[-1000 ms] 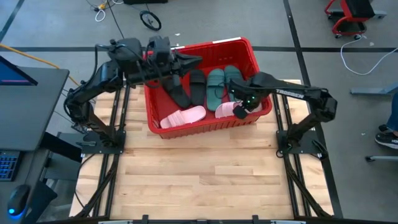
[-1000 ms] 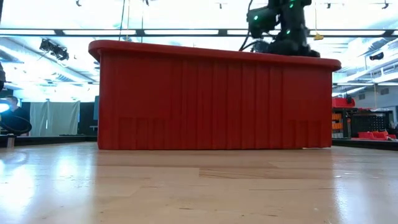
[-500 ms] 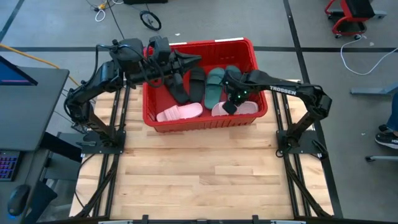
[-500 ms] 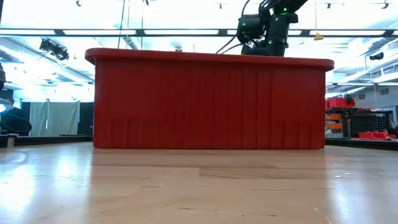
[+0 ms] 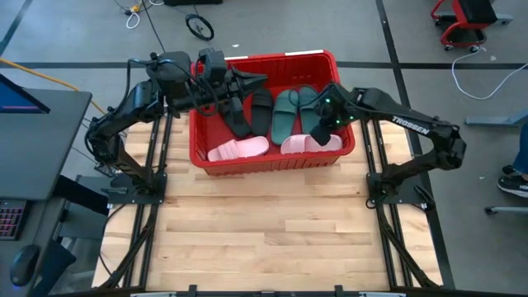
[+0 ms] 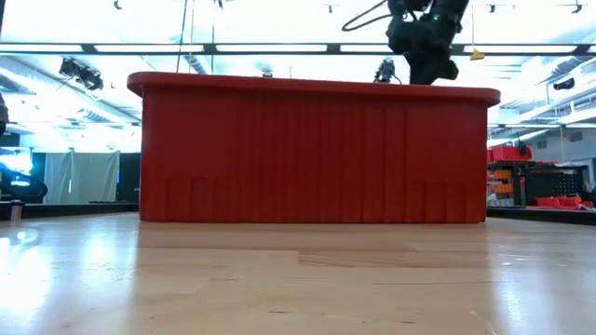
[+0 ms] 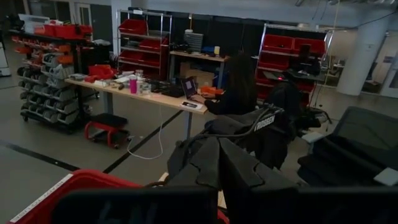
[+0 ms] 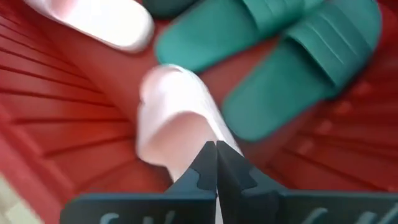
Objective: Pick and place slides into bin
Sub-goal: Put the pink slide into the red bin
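Observation:
The red bin point(image 5: 195, 124) stands at the table's far middle, and its near wall point(image 6: 317, 149) fills the low view. Inside lie two black slides point(image 5: 262, 111), two dark green slides point(image 5: 286, 115) and two pale pink slides point(image 5: 239, 149), the pink ones by the near wall. My right gripper point(image 5: 320, 134) is shut and points steeply down. It hangs over the right pink slide point(image 8: 180, 118) and holds nothing. My left gripper point(image 5: 260, 80) is shut and points level over the bin's far left part, empty.
Bare wooden table point(image 5: 264, 223) stretches from the bin to the near edge. The arms' frames stand at both sides of the table. In the left wrist view a person point(image 7: 239, 87) sits at a desk in the room beyond, behind my right arm point(image 7: 261, 130).
My right gripper, low in the bin's near right corner by a pink slide, has swung a little toward the table's left. It has then risen above the rim, staying shut. The bin has slid slightly toward the table's left, and the right pink slide now lies flat.

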You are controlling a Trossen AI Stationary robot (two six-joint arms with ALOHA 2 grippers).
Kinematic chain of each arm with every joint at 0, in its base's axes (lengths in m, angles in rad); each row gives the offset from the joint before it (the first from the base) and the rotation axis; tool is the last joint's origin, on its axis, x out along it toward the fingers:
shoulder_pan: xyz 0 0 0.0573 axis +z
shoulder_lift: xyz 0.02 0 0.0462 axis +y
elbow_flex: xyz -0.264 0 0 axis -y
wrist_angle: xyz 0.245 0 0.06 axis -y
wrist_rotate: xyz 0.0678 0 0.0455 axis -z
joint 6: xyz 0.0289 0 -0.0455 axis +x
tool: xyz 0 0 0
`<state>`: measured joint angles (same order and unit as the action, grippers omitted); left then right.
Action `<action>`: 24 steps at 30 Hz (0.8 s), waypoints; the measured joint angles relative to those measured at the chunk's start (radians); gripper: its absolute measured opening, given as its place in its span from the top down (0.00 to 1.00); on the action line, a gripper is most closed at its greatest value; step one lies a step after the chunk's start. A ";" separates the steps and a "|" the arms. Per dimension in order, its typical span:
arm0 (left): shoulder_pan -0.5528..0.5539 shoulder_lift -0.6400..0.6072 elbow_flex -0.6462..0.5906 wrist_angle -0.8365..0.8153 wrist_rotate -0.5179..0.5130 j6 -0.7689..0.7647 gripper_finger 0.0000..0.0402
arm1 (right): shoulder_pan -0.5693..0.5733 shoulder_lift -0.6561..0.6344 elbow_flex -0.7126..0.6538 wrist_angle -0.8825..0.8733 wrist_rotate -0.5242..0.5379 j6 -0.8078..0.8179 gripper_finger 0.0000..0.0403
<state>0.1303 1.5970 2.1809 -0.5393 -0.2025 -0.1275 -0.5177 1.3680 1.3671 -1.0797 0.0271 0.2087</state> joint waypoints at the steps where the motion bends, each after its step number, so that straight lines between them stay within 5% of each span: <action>1: 0.000 0.000 0.000 0.000 0.000 0.000 0.96 | -0.004 -0.001 0.000 -0.017 0.013 0.000 1.00; 6: -0.002 0.000 0.000 0.000 0.000 -0.001 0.99 | -0.045 0.043 0.000 -0.104 0.051 -0.002 1.00; 12: -0.007 0.006 0.001 -0.009 0.000 -0.026 0.95 | -0.055 0.153 0.000 -0.202 -0.052 0.004 1.00; 24: -0.019 0.006 0.001 -0.020 0.000 -0.021 0.95 | -0.051 0.308 0.005 -0.155 0.084 0.025 1.00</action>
<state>0.1112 1.6032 2.1815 -0.5591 -0.2027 -0.1486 -0.5686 1.6757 1.3717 -1.2349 0.1107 0.2340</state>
